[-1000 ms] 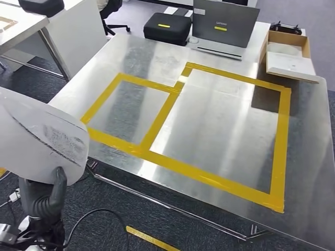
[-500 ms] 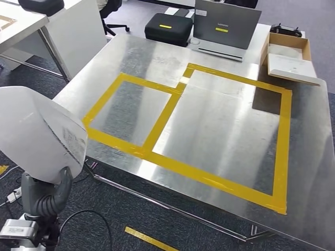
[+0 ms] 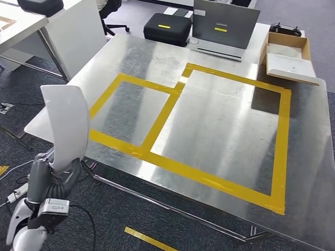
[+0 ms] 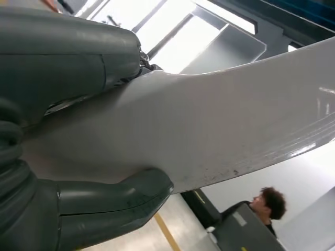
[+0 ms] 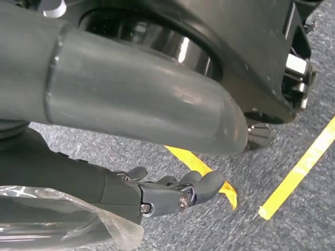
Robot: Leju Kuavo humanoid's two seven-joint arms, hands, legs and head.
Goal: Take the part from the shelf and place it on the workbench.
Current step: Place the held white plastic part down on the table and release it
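We see the metal counter (image 3: 221, 125) marked with yellow tape frames (image 3: 158, 123); at its far edge stand a grey laptop (image 3: 225, 23), a black case (image 3: 168, 26) and, at the far right corner, an open cardboard box (image 3: 288, 55). Our left hand (image 3: 51, 175) holds the white curved part (image 3: 69, 125) upright off the counter's near left corner, over the carpet, thumb and fingers clamped on its lower end. Our right hand (image 5: 130, 151) hangs above the floor, fingers loosely curled around nothing.
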